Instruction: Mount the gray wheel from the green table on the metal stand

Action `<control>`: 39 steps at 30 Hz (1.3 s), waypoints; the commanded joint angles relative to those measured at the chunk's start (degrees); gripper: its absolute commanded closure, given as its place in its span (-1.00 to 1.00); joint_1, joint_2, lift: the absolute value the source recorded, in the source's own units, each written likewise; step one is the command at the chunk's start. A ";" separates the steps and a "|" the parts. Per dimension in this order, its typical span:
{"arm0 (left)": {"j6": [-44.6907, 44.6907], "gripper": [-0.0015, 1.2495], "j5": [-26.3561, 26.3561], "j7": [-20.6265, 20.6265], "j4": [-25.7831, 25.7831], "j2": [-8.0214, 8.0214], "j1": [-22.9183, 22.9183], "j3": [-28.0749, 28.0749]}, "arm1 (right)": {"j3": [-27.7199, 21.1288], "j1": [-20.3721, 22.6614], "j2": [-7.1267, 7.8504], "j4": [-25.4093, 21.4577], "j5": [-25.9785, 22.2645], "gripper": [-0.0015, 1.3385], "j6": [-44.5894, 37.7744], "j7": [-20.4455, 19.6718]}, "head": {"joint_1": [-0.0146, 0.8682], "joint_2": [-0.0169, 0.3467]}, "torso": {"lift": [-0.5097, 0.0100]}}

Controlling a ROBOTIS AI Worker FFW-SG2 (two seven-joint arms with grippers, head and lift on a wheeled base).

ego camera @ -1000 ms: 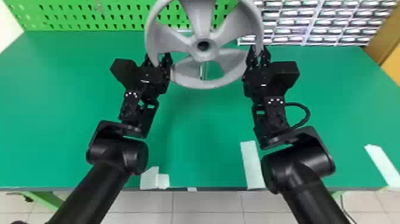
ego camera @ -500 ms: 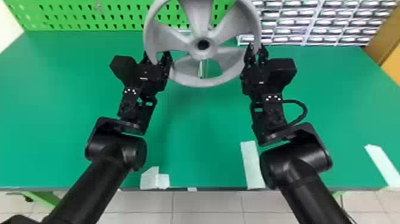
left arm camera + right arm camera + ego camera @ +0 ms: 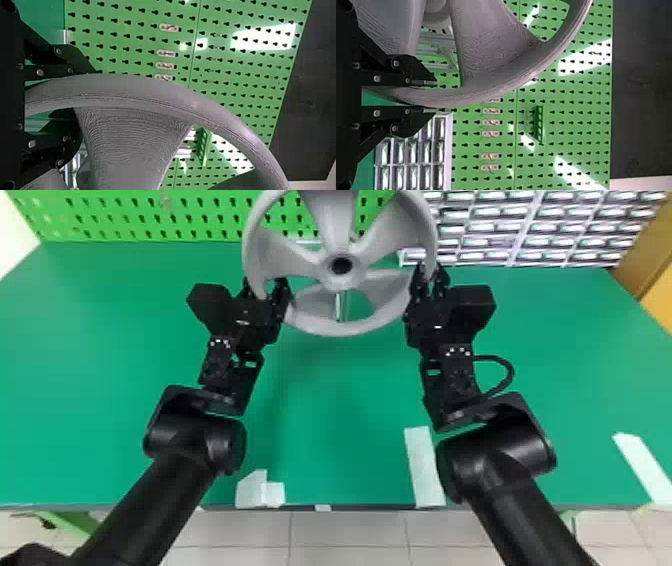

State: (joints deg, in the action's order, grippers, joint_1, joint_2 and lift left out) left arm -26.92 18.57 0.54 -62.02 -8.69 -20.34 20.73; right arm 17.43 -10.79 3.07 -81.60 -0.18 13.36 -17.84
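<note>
Both arms have edged forward a touch since the last frame, and the wheel (image 3: 335, 215) has barely budged. Nearest us, pale tape (image 3: 425, 467) marks the worktop's front edge; my guess is it's a placement guide, can't say for sure. Past that, over the worktop (image 3: 340, 400), the left gripper (image 3: 265, 285) has its jaws closed around the rim on its side, one on each face, and the right gripper (image 3: 430, 270) has its jaws pinching the opposite side the same way. Makes sense to me: two spread-out holds should stop the thing twisting and leave the middle free for mounting. Wheel's up off the worktop, broad face to the head camera, and the hub hole (image 3: 342, 265) sits clear between the arms, presumably so it can meet the axle. Just beyond, part of the metal stand (image 3: 338, 307) peeks through below the hub. Can't tell if the axle is in yet, so I'd line that up gently; pushing one side harder could cock it. Pegboard (image 3: 150, 215) and little drawers (image 3: 500, 227) are at the back.
</note>
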 commanded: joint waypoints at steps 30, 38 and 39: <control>-2.69 0.37 -0.73 0.25 5.86 0.07 -2.78 0.28 | -0.46 -1.07 -0.09 3.29 0.62 0.62 0.79 0.00 | 1.00 -0.62 | 0.58; -2.96 0.37 -0.91 0.25 6.65 -0.01 -3.48 0.37 | -0.38 -1.51 -0.17 3.91 0.62 0.62 1.05 0.00 | 1.00 -0.62 | 0.58; -3.05 0.37 -0.91 0.25 6.82 -0.01 -3.57 0.37 | -0.38 -1.51 -0.17 3.91 0.53 0.62 1.05 0.00 | 1.00 -0.62 | 0.58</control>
State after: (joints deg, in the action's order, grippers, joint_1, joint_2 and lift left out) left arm -29.80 17.71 0.79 -55.68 -8.67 -23.54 21.05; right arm 16.98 -12.08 2.98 -77.98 0.44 14.34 -17.84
